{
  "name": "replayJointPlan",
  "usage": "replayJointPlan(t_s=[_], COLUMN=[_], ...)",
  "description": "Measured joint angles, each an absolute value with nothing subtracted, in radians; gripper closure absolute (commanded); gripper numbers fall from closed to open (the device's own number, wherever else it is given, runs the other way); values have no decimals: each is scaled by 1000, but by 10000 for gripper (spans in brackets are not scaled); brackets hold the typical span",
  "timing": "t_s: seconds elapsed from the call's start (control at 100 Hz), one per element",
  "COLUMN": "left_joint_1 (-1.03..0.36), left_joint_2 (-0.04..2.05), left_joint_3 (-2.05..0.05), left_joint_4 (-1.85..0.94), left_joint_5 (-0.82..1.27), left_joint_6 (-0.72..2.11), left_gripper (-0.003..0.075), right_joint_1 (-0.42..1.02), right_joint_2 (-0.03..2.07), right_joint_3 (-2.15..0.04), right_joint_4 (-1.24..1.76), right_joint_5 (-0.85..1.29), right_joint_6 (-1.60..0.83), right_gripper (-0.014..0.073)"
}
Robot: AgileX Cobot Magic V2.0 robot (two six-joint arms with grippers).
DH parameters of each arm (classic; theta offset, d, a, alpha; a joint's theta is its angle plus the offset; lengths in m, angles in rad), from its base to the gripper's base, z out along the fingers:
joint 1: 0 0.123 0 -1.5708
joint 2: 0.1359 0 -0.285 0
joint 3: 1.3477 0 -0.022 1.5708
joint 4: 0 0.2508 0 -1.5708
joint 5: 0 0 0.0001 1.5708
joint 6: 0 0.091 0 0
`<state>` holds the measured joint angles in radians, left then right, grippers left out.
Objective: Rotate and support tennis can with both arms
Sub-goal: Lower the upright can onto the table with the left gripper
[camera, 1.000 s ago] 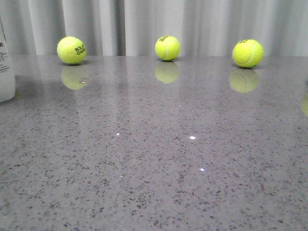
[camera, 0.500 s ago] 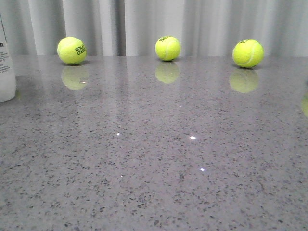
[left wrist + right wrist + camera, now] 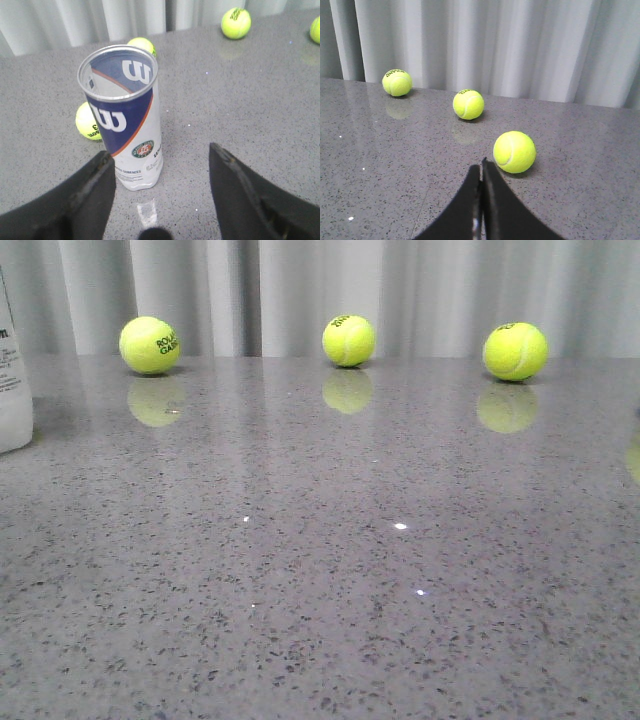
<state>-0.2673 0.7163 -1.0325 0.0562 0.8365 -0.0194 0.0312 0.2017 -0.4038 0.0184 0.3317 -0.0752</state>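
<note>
The tennis can [image 3: 129,125] stands upright on the grey table, open silver rim up, white-and-navy Wilson label with an orange stripe. In the front view only a sliver of the tennis can [image 3: 12,380] shows at the left edge. My left gripper [image 3: 160,157] is open, its black fingers [image 3: 95,185] wide apart just short of the can's base; the can sits close to one finger, apart from it. My right gripper [image 3: 481,167] is shut and empty, its tips beside a tennis ball [image 3: 514,151]. Neither gripper shows in the front view.
Three yellow-green tennis balls [image 3: 149,344] [image 3: 348,340] [image 3: 514,350] lie along the table's far edge before a grey curtain. One more ball lies close beside and behind the can. Further balls [image 3: 235,22] [image 3: 468,104] [image 3: 397,82] show in the wrist views.
The can's sliver at the front view's left edge has shifted very slightly; nothing else has visibly changed.
</note>
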Motion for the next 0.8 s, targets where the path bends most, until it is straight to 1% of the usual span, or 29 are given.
replayJointPlan(t_s=[0.18,0.3,0.46,0.62,0.7,0.73,0.74,0.8], left_joint_1=[-267,-267,-267,-267,-267,-267,-267,-267], left_joint_2=[539,456,425,425,425,425,425,425], left_joint_3=[-774,-618,-467,-395,-388,-388,-388,-388], left_joint_4=[56,56,56,56,56,56,56,56], left_joint_5=[592,412,226,134,119,113,111,99], left_joint_6=[-28,-28,-28,-28,-28,-28,-28,-28], left_gripper=[312,312,314,320,358,384,408,475], right_joint_1=[31,31,31,31,31,31,31,31], right_joint_2=[202,202,202,202,202,202,202,202], right_joint_3=[-404,-404,-404,-404,-404,-404,-404,-404], right_joint_4=[18,18,18,18,18,18,18,18], right_joint_5=[332,332,332,332,332,332,332,332], right_joint_6=[-75,-75,-75,-75,-75,-75,-75,-75], right_gripper=[662,662,662,662,662,662,662,662])
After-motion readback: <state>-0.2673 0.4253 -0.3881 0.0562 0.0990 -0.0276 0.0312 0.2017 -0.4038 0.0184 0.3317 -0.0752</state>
